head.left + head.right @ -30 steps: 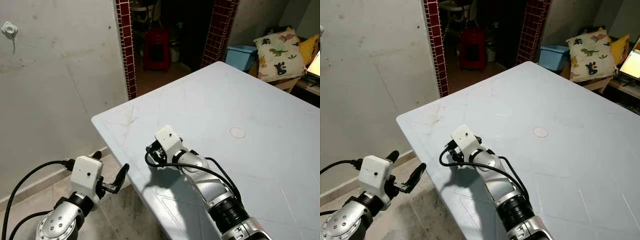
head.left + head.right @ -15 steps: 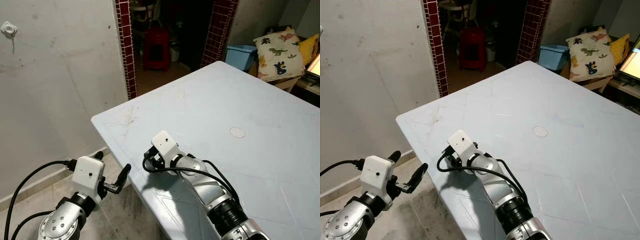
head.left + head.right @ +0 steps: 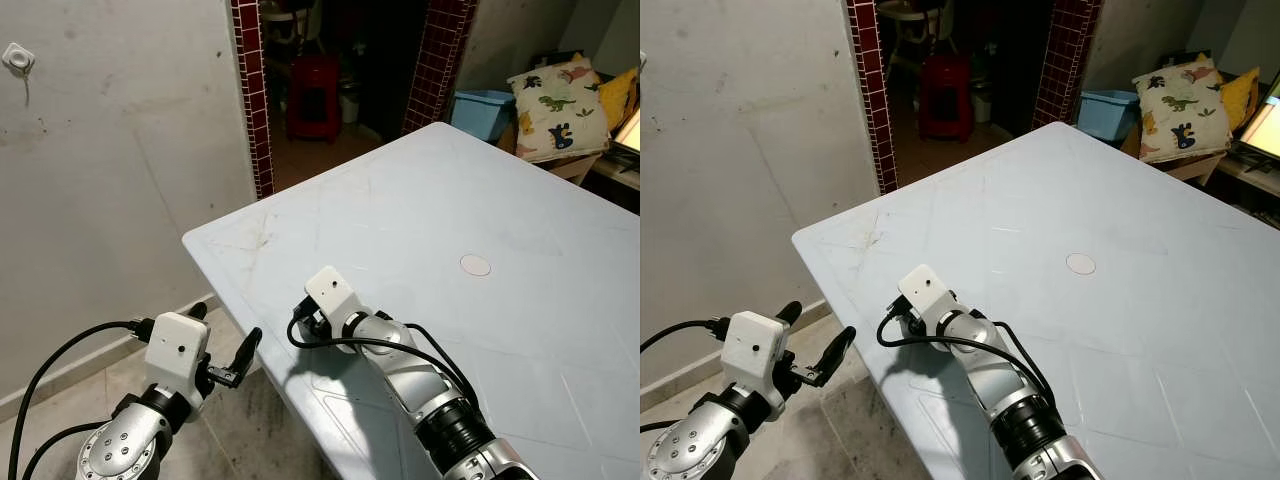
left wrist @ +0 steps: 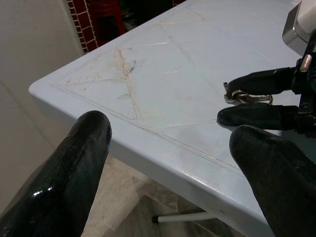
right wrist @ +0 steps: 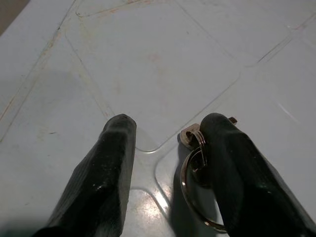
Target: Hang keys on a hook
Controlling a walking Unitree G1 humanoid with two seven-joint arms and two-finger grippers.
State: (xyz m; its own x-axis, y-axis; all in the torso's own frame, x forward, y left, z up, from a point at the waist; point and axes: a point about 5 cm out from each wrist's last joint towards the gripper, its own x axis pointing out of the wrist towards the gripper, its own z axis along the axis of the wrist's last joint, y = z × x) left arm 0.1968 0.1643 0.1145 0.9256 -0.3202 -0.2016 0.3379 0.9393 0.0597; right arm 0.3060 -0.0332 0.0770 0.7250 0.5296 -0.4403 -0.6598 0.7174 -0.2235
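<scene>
Two right fingers (image 5: 113, 168) stand apart around keys (image 5: 195, 163) on table (image 3: 450, 200).

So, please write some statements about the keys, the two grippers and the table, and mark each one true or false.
1. The keys lie on the white table. True.
2. The right gripper is open, with the keys beside one of its fingers. True.
3. The left gripper holds the keys. False: it is open and holds nothing, beside the table corner.
4. The keys already hang on a hook. False: they are on the table.
5. A red stool stands in the doorway. True.
</scene>
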